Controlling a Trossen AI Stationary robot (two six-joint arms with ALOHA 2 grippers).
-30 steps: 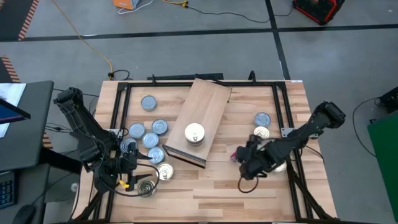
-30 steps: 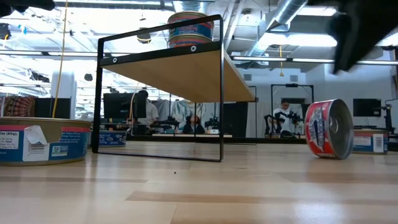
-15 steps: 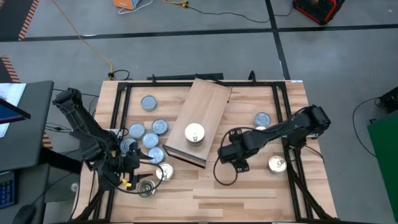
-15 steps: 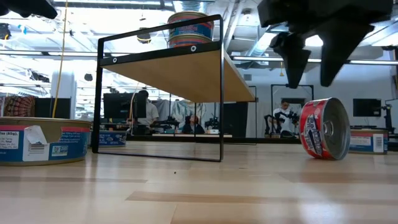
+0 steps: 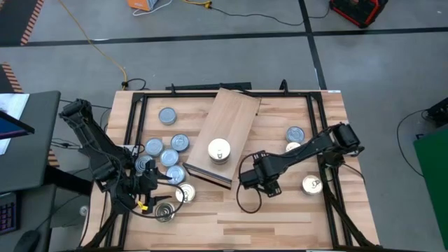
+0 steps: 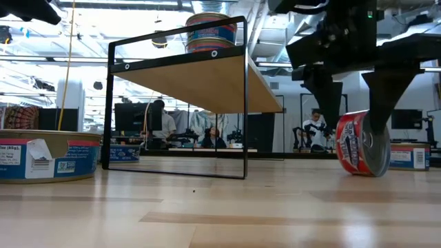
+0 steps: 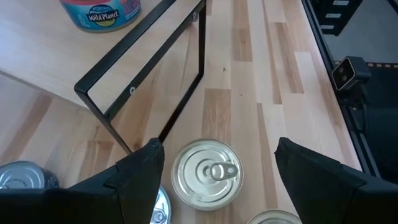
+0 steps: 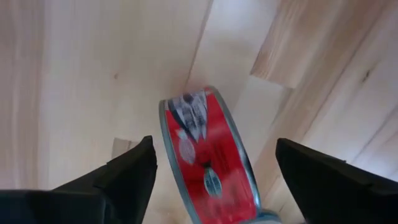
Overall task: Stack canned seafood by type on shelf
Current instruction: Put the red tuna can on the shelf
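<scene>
The right gripper is held, jaws apart, above a red-labelled round tin standing on edge on the slatted tabletop — beside the light-wood shelf; the left gripper hangs spread over a gold-lidded tin

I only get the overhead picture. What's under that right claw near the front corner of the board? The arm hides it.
Observer: A red-labelled can standing on its edge. The right gripper has its open fingers either side of it.
Operator: And the board, is it lying flat on the table?
Observer: No. The shelf sits raised on a thin black frame, with open space beneath.
Operator: What is the left claw doing?
Observer: The left gripper hovers open over a gold pull-tab can lying flat beside the shelf's frame.
</scene>
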